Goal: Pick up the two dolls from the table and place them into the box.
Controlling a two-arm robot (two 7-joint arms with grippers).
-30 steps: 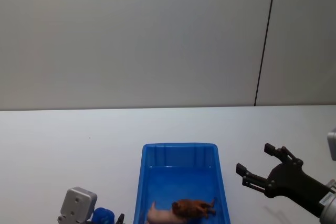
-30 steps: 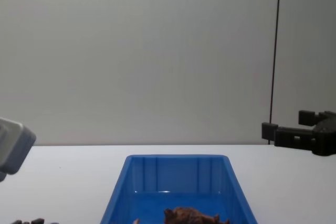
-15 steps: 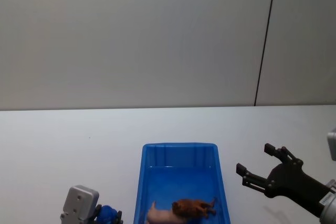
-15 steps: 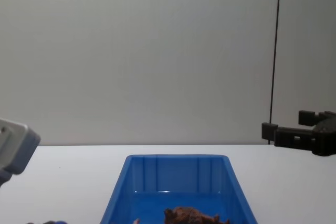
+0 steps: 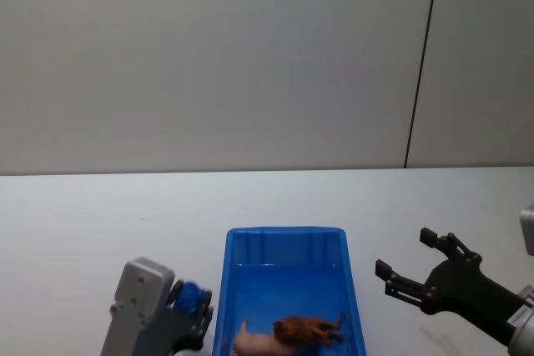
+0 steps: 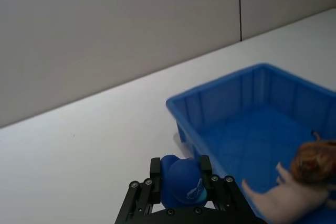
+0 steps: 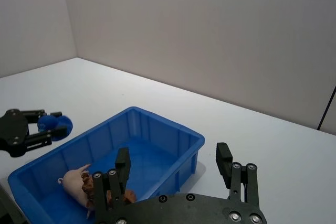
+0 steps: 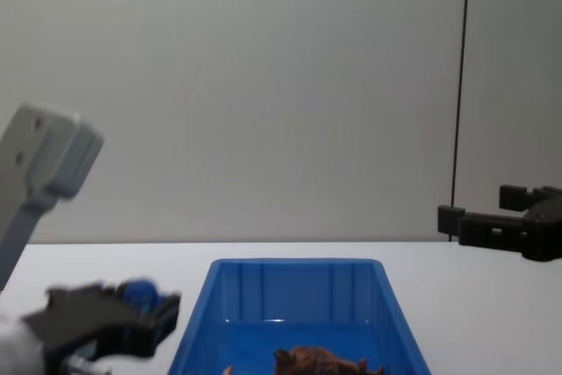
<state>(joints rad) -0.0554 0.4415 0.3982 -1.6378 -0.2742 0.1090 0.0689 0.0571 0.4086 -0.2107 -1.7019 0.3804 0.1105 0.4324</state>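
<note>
The blue box stands on the white table, near the front middle. Both dolls lie inside it: the pale pink one beside the shaggy reddish-brown one. They also appear in the left wrist view, pink and brown. My left gripper hovers just left of the box, shut on a small blue round toy. My right gripper is raised to the right of the box, open and holding nothing.
A plain grey wall rises behind the table, with a dark vertical seam at the right. Bare tabletop stretches left of, right of and behind the box.
My left arm has risen and swung toward the box's left wall, carrying the blue toy. The right gripper and both dolls have not moved.
</note>
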